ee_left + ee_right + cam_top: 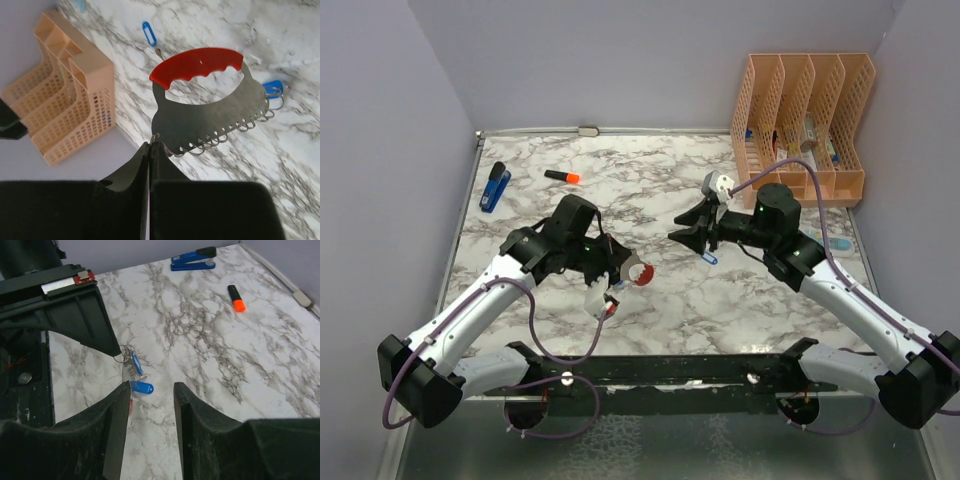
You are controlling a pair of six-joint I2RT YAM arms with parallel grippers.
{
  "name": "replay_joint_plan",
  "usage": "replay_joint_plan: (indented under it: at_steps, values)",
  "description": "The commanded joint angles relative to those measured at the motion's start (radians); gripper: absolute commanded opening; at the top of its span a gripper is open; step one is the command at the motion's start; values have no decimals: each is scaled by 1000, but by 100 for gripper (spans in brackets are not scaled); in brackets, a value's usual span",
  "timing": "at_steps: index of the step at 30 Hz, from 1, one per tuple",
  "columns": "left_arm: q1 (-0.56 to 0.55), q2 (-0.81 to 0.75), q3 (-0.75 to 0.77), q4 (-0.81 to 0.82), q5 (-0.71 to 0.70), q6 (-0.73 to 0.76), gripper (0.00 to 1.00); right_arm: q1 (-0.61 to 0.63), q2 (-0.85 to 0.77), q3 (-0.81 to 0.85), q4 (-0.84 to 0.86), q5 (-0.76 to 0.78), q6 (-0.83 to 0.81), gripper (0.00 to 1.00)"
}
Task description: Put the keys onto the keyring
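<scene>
From above: the left hand (611, 286) is clenched on the keyring (642, 273), with its red loop pointing at the right hand (695, 238). A blue key (709, 257) lies on the desk (740, 310) just below the right hand, the nearer one.

Left wrist: the hand pinches the keyring's grey corner, and its hooks (197, 148) hang free.

Right wrist: that hand is open. The key lies just ahead, in line with the gap, with room on both sides.

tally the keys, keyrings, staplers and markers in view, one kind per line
keys: 2
keyring: 1
stapler: 1
marker: 1
total: 5
</scene>
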Motion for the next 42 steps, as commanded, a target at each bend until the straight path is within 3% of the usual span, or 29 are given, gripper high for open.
replay_joint_plan:
  at_steps: [1,8,14,19,24,29,36,40,42]
  values:
    - [-11,-17,-4,92,253,716,0,-7,10,-19,-20,-204,-35,39]
    - [-13,-58,-97,180,459,714,0,-7,-32,-88,-28,-223,-70,35]
    - [-13,-75,-176,225,521,714,0,-7,-72,-101,-31,-86,-64,38]
    - [-13,-75,-208,273,452,713,0,-7,-75,-130,2,-134,-49,45]
    - [-20,-67,-172,226,272,716,0,-7,-41,-114,7,-177,-28,44]
    - [-22,-73,-146,190,116,712,0,-7,-26,-142,38,-79,-43,44]
    - [-25,-84,-122,272,224,716,0,-7,50,-123,133,-194,-31,45]
    - [-46,-97,-96,211,295,717,0,-7,102,-111,222,-236,-4,45]
    - [-56,-107,-100,201,322,718,0,-7,140,-67,182,-258,-33,45]
